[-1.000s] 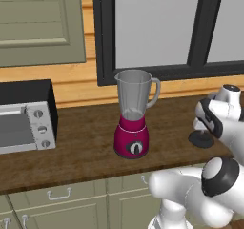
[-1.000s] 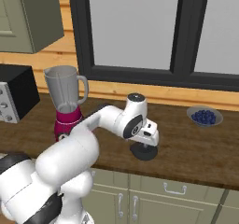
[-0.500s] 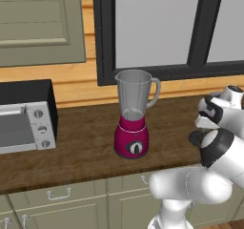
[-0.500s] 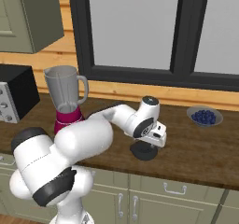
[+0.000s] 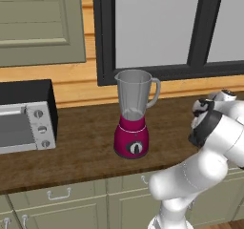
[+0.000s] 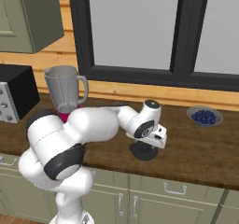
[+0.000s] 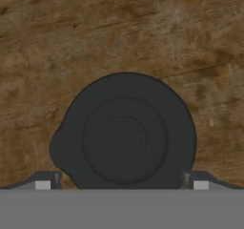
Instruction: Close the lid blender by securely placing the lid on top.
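Observation:
The blender (image 5: 133, 119) stands on the wooden counter with a magenta base and an open clear jar, and I also see the blender (image 6: 64, 88) at the left of the right base view, partly behind my arm. On the counter to its right the lid (image 6: 142, 152) lies flat, a round black disc. My gripper (image 6: 150, 145) hangs straight over it, pointing down. In the hand view the lid (image 7: 125, 135) sits between my fingertips (image 7: 45, 183), and the gripper (image 7: 122, 184) is open, astride the disc without closing on it.
A silver-and-black toaster oven (image 5: 25, 120) stands at the counter's left end. A bowl of blue berries (image 6: 204, 116) sits to the right of the lid. My bent arm (image 5: 212, 142) covers the counter's right part in the left base view.
The arm's elbow and links have swung around while the hand stayed over the lid. In the left base view the arm now covers the lid. The jaws stayed open.

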